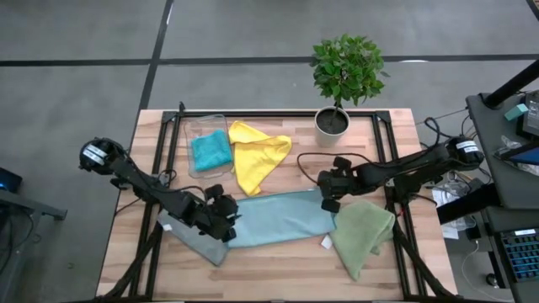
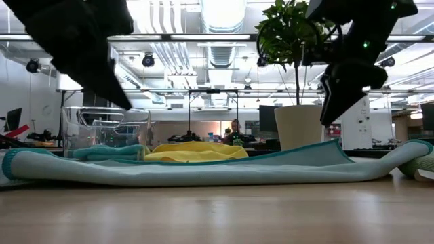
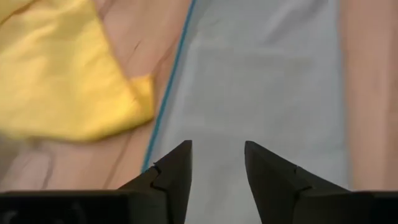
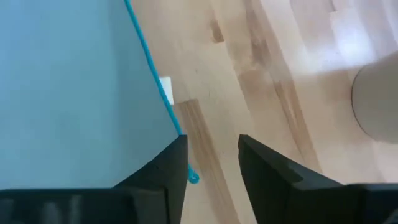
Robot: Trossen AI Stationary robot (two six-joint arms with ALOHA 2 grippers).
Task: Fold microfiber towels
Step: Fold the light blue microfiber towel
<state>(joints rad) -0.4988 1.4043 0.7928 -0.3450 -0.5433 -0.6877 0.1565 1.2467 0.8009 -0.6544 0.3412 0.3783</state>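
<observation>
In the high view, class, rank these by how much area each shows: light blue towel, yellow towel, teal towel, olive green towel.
1. light blue towel, largest.
2-3. yellow towel and olive green towel: too alike to rank.
4. teal towel, smallest, bunched in the clear bin.

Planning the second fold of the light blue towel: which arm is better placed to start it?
Probably the left. The left gripper is open above the light blue towel's end; the right gripper is also open but sits at the towel's edge, partly over bare table.
</observation>
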